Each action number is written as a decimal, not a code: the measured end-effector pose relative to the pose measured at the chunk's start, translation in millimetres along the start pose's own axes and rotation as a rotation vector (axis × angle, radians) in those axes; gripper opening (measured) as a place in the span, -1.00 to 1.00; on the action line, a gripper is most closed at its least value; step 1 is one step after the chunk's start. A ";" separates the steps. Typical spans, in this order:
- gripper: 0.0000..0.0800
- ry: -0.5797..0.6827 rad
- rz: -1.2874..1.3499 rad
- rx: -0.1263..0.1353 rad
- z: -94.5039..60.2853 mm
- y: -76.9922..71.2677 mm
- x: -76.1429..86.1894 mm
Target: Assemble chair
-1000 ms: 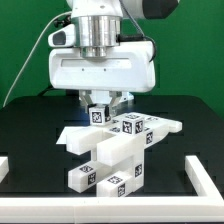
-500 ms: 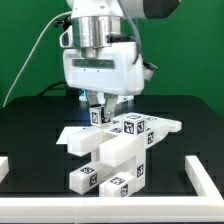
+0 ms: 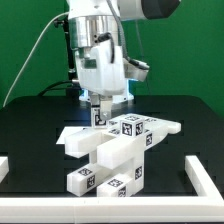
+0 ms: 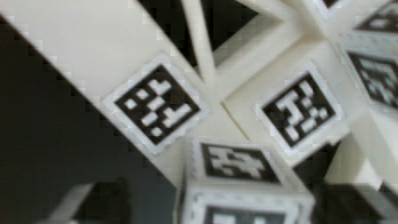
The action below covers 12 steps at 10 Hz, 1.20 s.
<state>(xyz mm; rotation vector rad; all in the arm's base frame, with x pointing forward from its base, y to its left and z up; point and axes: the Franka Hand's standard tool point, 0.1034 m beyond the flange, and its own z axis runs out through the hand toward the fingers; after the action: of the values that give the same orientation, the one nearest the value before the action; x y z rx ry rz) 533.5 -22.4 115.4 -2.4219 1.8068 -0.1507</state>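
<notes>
Black counter [image 3: 30, 130] carries the chair [image 3: 115, 150] right beneath the hand [image 3: 101, 108]; its long posts slant from near-left up to the exterior view's right. Whether the hand grips or has released the small tagged post, I cannot tell.

You see a black tabletop [image 3: 30, 130] that fills most of the exterior view. A thin white border frame [image 3: 205, 178] runs along its near edge and turns up at both near corners. Behind the tabletop you see a green backdrop [image 3: 25, 40]. A grey cable [image 3: 30, 62] hangs in front of this backdrop, on the exterior view's left.
</notes>
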 end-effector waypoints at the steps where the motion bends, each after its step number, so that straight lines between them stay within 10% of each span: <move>1: 0.52 -0.004 -0.105 -0.015 0.7 -0.5 -5.0; 4: 0.62 -0.066 -0.658 -0.072 0.0 2.1 -9.3; 11: 0.62 -0.063 -1.166 -0.068 -3.0 -2.1 3.7; 12: 0.30 -0.063 -1.175 -0.069 -3.0 -1.8 4.3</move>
<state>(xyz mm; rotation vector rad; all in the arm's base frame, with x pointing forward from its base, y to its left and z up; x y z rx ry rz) 535.9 -26.1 118.7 -3.1111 0.1644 -0.0942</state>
